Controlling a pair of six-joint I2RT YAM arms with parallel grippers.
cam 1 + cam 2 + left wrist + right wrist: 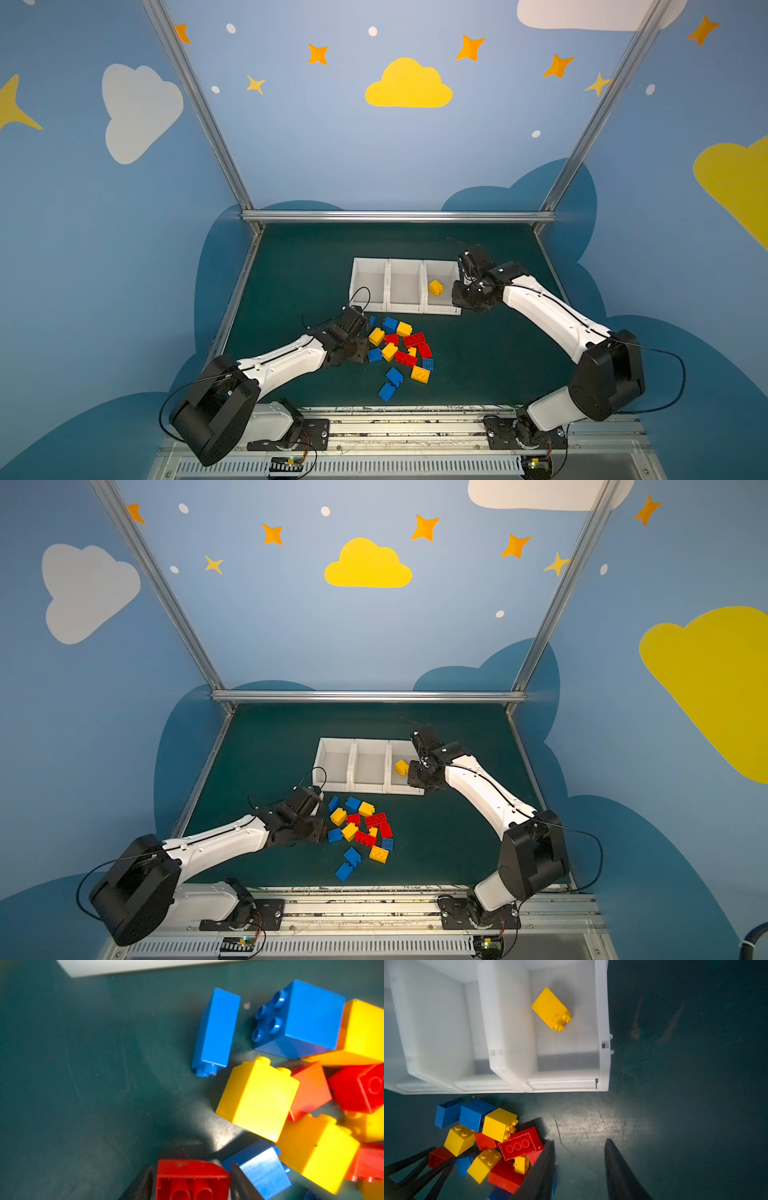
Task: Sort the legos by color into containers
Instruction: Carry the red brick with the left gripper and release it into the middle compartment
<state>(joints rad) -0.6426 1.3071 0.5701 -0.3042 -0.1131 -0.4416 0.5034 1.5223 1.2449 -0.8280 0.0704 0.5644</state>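
Note:
Three white containers point(388, 286) stand in a row at the back of the green mat. A yellow lego point(435, 286) point(551, 1008) lies in the right container; the other two show nothing inside. A pile of red, blue and yellow legos point(390, 351) point(350, 831) lies in front of them. My left gripper point(365, 340) sits at the pile's left edge. In the left wrist view it point(192, 1166) is shut on a red lego point(192, 1180) lying on its side. My right gripper point(579, 1141) is open over bare mat by the right container's front corner point(457, 299), with nothing between its fingers.
Two blue legos point(394, 376) point(386, 391) lie apart at the pile's near side. A narrow blue lego point(216, 1030) lies close to the left gripper. An aluminium rail point(399, 216) bounds the mat at the back, with blue walls at the sides.

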